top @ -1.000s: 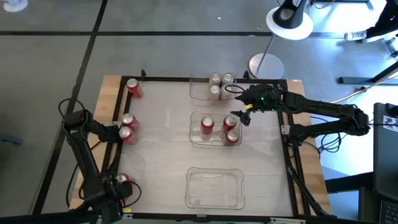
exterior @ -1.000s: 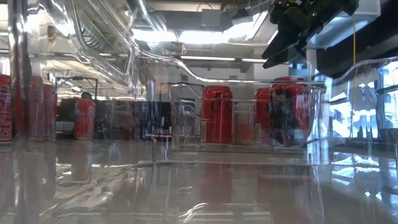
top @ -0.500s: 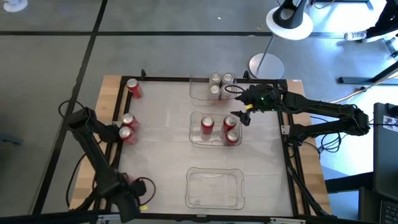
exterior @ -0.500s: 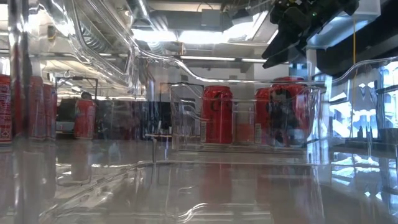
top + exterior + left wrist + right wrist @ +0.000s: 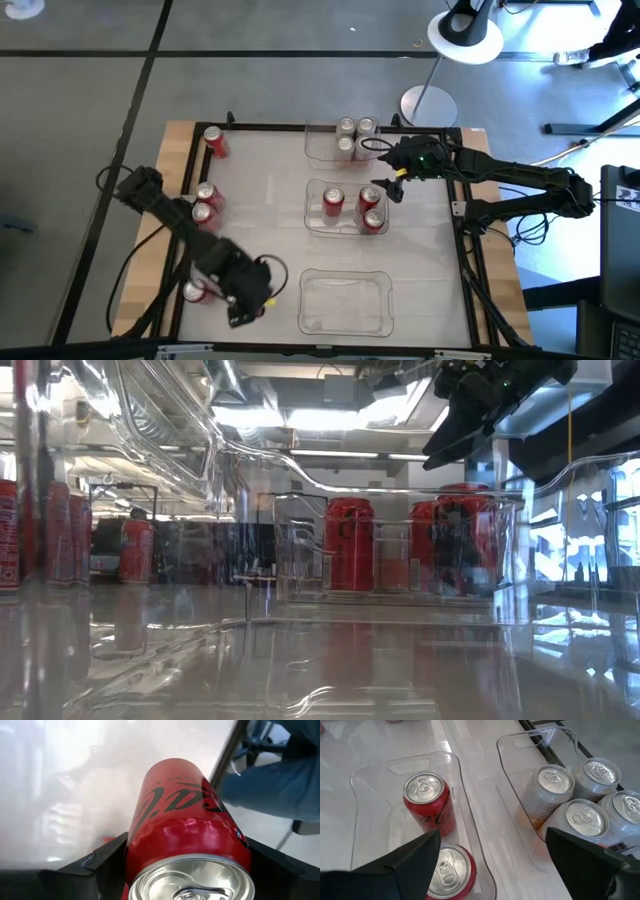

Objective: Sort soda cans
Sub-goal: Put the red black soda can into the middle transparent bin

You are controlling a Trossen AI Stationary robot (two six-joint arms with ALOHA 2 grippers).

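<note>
The left claw (image 5: 187, 870) grips a red can (image 5: 187, 827) by its body, one finger on each side; in the high view this claw (image 5: 243, 290) is near the worktop's (image 5: 260, 220) front left, just beside the empty front tray (image 5: 345, 300). The right claw (image 5: 385, 185) hovers with fingers spread and nothing between them, over the right end of the middle tray (image 5: 312, 205), close to the silver cans (image 5: 355, 135) in the far tray (image 5: 315, 150).

Three red cans (image 5: 333, 202) stand upright in the middle tray. Loose red cans sit at the left: one at the far corner (image 5: 215, 142), two together at the left edge (image 5: 205, 203), and one near the front (image 5: 195, 291), just beside the left arm.

A can is stiff along its height but thin in the wall, so I judge a firm squeeze at mid-body safest, light enough not to dent. The painted side looks smooth and probably slippery; whether the cans are full, and so heavy, cannot be told. The top rim is no place for two fingers.

The right wrist view shows four silver tops (image 5: 582, 817), and the high view shows all four too, the claw's cable crossing part of that tray. The low view is mostly glare through clear plastic; the red cans (image 5: 350, 545) show through tray walls, and the ones at its left edge are cut off. Under the left arm, the can near the front is partly hidden.
</note>
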